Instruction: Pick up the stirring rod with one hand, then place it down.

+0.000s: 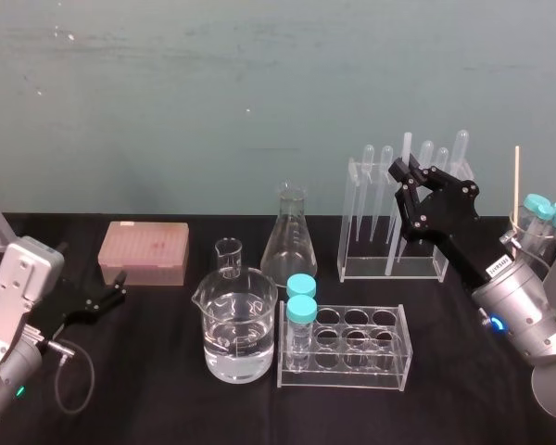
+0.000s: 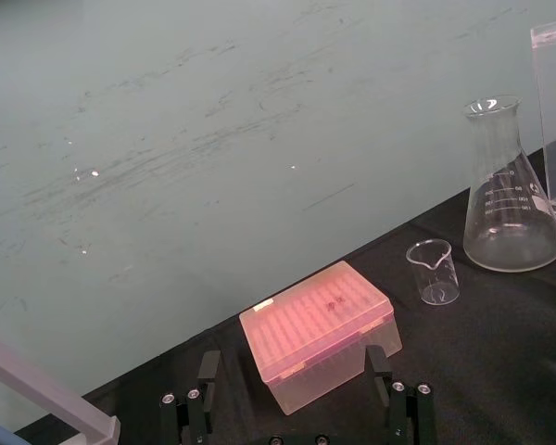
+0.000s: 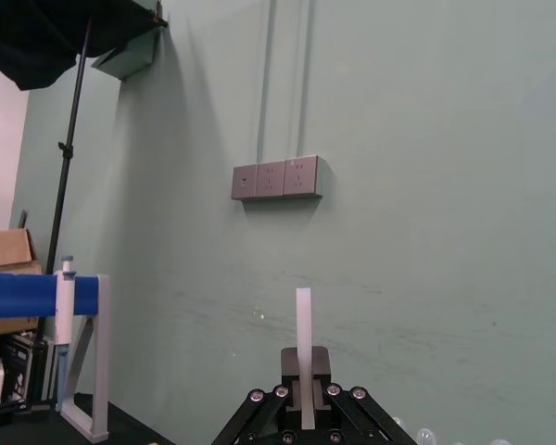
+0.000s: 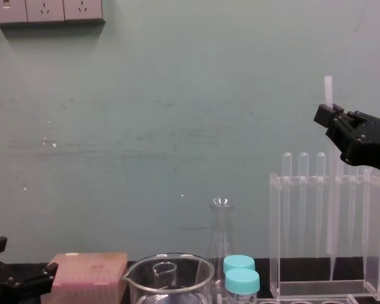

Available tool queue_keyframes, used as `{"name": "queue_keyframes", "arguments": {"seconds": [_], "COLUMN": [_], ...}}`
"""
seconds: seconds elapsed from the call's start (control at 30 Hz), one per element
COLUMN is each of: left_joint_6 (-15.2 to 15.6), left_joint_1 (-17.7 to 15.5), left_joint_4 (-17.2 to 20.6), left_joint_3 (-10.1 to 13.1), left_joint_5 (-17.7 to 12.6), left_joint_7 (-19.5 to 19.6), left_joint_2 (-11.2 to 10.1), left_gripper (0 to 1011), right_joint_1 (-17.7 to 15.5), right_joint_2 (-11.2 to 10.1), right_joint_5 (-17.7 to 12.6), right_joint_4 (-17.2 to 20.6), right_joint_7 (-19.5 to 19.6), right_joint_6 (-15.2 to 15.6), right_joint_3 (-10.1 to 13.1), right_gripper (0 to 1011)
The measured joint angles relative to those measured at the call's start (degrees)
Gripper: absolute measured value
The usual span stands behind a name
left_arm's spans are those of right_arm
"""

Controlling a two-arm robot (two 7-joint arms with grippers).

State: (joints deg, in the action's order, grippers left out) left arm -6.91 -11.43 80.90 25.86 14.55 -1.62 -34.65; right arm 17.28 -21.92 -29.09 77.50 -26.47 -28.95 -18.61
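Stirring rod [image 3: 303, 315] upright; clamped in right end effector [image 3: 303, 371]

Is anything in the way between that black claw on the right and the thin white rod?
Nothing visible. The right gripper is closed on the stirring rod near its top, above the clear rack, with pipettes standing close beside. The left gripper sits parked by the pink box.
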Motion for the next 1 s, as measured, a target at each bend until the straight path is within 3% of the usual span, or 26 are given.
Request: {"name": "queue_keyframes", "arguments": {"seconds": [1.0], "left_joint_6": [0.0], "left_joint_1": [0.0], "left_joint_4": [0.0], "left_joint_3": [0.0], "left_joint_5": [0.0], "left_joint_7": [0.0], "left_joint_2": [0.0], "left_gripper": [1000], "right_joint_1": [0.01], "right_joint_2": [0.0], "right_joint_5": [0.0], "right_joint_4": [0.0], "right_joint_7": [-0.04], "right_joint_6": [-0.07], "right_joint_3": [0.0], "right_gripper": [64]}}
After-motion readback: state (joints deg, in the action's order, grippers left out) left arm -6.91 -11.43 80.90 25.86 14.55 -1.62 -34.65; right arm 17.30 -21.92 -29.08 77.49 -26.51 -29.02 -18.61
